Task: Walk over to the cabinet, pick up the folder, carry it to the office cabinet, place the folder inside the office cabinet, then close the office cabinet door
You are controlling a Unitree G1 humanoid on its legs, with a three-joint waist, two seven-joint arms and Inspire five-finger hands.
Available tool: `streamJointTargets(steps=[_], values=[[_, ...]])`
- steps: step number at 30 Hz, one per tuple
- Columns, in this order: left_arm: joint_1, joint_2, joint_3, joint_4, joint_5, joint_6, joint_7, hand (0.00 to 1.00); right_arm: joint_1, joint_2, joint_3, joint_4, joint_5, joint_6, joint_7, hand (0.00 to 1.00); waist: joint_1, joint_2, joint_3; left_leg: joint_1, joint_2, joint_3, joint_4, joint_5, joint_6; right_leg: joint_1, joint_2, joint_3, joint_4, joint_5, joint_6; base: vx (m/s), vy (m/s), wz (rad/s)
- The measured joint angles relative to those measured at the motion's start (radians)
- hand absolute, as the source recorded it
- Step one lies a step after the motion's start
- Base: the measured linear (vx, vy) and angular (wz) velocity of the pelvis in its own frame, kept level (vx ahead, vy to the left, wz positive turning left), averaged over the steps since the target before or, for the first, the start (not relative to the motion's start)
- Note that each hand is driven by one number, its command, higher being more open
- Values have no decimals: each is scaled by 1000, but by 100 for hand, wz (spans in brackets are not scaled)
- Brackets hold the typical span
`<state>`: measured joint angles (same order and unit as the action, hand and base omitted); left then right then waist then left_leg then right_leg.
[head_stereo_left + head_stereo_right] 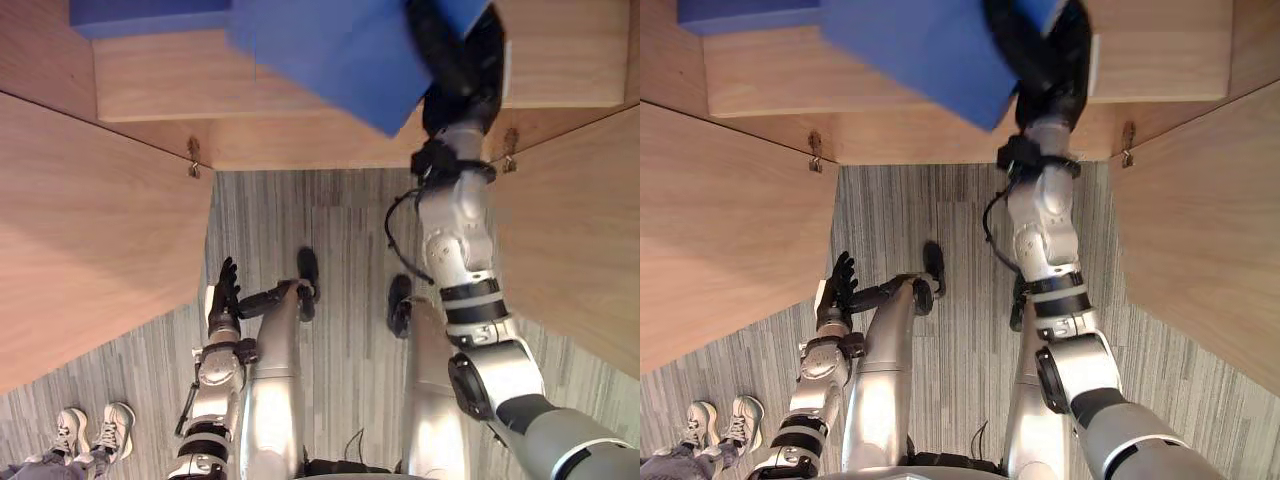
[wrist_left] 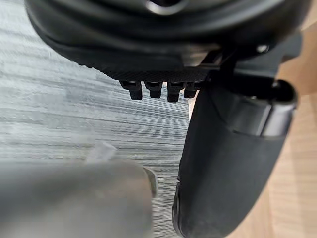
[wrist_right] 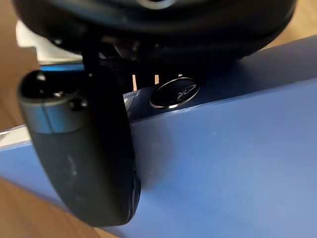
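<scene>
Fingers (image 1: pixel 438 48) of right hand (image 1: pixel 472 85) round folder (image 1: pixel 330 60), plain blue, tilted

— What do the arms look like?
— Rounded silver-grey shells: the right arm (image 1: pixel 462 235) at centre right, the left arm (image 1: pixel 215 375) at lower left, both ringed with black bands.
— And the hands?
— The right hand (image 1: pixel 455 70) and left hand (image 1: pixel 224 295) are black. The right's matte thumb (image 3: pixel 84 163) bears small screws (image 3: pixel 74 104).
— The person at lower left?
— White lace-up shoes (image 1: pixel 92 428).

Smooth matt blue folder (image 1: pixel 330 60), pale satin wood-grain cabinet (image 1: pixel 100 250), grey streaked, carpet-like floor (image 1: pixel 340 220)
</scene>
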<state>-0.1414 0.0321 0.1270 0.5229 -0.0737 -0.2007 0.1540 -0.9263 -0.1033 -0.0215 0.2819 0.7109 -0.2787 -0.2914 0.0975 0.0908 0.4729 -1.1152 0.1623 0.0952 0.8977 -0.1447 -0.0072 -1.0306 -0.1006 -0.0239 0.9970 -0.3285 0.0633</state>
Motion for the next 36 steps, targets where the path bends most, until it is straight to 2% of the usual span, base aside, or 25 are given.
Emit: streamJointTargets(steps=[3, 4, 6, 10, 15, 22, 28, 32, 36], values=[[-1, -14, -8, -14, -9, -3, 2, 100, -86, 14, -70, 85, 126, -24, -43, 0, 3, 0, 0, -13, 1, -7, 1, -1, -2, -9, 0, -8, 1, -4, -4, 31, -50, 2], [-1, -14, -10, -14, -18, -3, 4, 100, -104, 16, -81, 101, 156, -28, -53, 100, 4, 0, 0, -17, 1, -8, 1, -1, -2, -12, 0, -9, 1, -4, -5, 32, -49, 3], [-13, -16, -18, -13, -43, -2, 22, 100, -161, 17, -138, 165, 247, -36, -91, 100, 15, 0, 0, -31, 0, -13, 0, 0, -3, -25, 0, -15, 3, -5, -6, 37, -48, 4], [-26, -17, -29, -10, -48, -1, 44, 100, -242, 19, -204, 218, 333, -68, -127, 100, 22, 0, 0, -42, -8, -27, -2, 2, -6, -27, -9, -33, 7, -15, -12, 28, -41, 12], [-30, -16, -45, -10, -60, -1, 47, 100, -329, -17, -188, 306, 364, -50, -126, 100, 24, 0, 0, -47, -23, -43, -17, 14, -13, -27, -21, -51, 7, -22, -16, 12, -48, 14], [-36, -14, -43, 4, -73, -2, 51, 100, -359, -47, -78, 379, 343, 1, -100, 100, 18, -2, -2, -45, -22, -53, -19, 18, -17, -17, -21, -64, 3, -22, -16, 2, -11, 1], [-37, 2, -37, 32, -92, -2, 59, 100, -359, -74, 52, 400, 271, 44, -48, 100, -8, -7, -5, -30, -19, -48, -24, 18, -17, -4, -21, -62, -6, -21, -17, 0, 0, 0], [-37, 21, -39, 52, -93, -2, 51, 100, -312, -153, 228, 367, 137, 91, 41, 100, -28, -15, -9, -16, -14, -39, -37, 19, -16, 7, -19, -60, -19, -19, -16, -1, -6, -1], [-36, 30, -42, 74, -92, -5, 33, 100, -217, -247, 322, 325, -22, 100, 133, 100, -32, -20, -11, 5, -11, -30, -50, 19, -16, 30, -18, -62, -40, -16, -14, 0, 0, 0]])
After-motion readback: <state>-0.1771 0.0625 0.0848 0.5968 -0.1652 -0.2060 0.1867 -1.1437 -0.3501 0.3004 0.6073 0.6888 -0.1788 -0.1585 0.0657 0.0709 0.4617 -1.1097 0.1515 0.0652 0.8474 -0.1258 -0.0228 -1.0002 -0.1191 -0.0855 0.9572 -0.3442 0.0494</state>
